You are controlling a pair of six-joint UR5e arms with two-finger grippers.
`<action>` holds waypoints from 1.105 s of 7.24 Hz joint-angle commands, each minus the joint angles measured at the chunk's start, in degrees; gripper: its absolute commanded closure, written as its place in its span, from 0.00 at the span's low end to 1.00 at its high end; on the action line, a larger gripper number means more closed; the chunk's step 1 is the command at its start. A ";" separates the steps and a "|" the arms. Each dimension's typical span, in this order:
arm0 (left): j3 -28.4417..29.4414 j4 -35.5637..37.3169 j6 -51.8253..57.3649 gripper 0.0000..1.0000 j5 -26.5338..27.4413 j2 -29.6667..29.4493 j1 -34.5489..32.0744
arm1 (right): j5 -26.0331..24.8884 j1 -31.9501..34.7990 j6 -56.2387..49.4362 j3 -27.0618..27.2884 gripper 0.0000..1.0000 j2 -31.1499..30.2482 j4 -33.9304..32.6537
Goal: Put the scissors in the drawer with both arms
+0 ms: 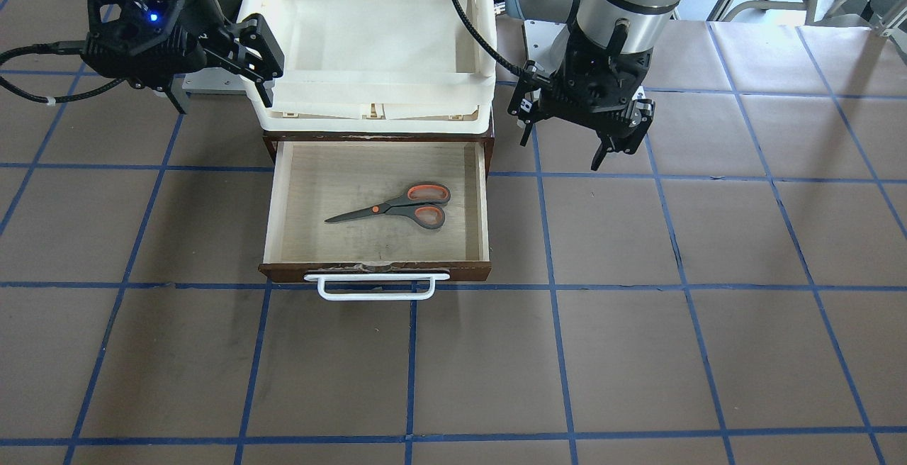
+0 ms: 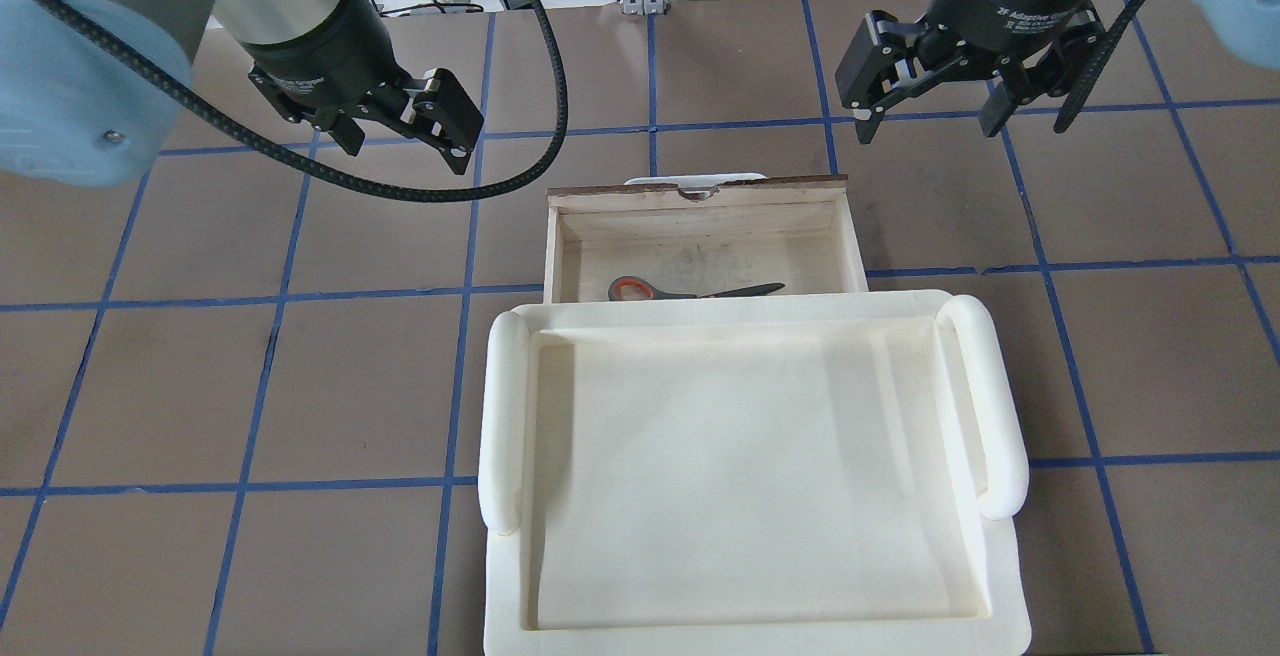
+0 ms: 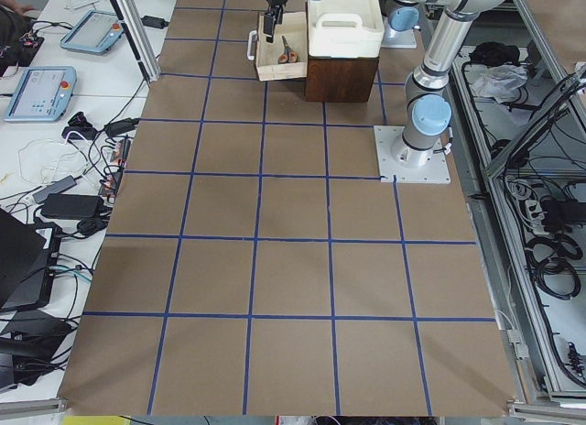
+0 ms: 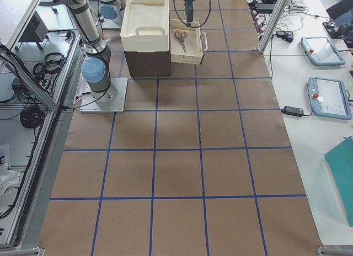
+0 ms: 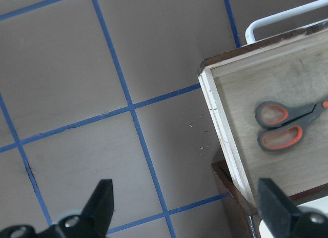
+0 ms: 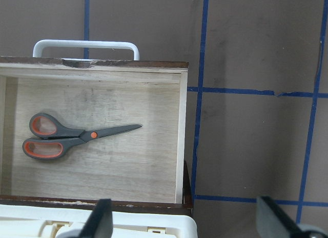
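- Table (image 1: pixel 708 351): brown, with a blue taped grid. It bears the cabinet (image 3: pixel 341 81). Nothing visibly anchors the cabinet, so a hard shove would probably slide it.
- Tray (image 2: pixel 505 406): cream plastic, on top of the cabinet and set back from the open drawer. Risk: a low-swinging arm could knock it off.
- Drawer (image 1: pixel 276 203): pulled out, not yet closed. Risk: an off-centre push on its front would likely skew it and make it bind.
- Left gripper (image 2: pixel 405 141): fingers spread and holding nothing, raised off the drawer's left side.
- Right gripper (image 2: pixel 928 126): also spread and empty, raised off the opposite side.
- Handle (image 1: pixel 375 288): white bar on the drawer front. Risk: a descending finger could snag under it.
- Scissors (image 1: pixel 397 208): flat on the drawer floor near its centre, blades toward the robot's right, touching no wall. Placement looks done. A sharp closing push might slide them, though they lie below the rim.
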 commanded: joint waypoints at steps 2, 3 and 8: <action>1.17 -7.03 -10.82 0.00 1.12 3.19 1.58 | -4.25 0.07 1.84 0.05 0.00 -0.09 0.17; 0.56 -7.04 -10.68 0.00 1.20 3.46 1.67 | -4.17 0.16 2.28 0.05 0.00 0.00 0.17; 0.03 -3.26 -7.86 0.00 -0.38 2.59 2.72 | -1.97 0.25 2.28 0.05 0.00 0.26 0.17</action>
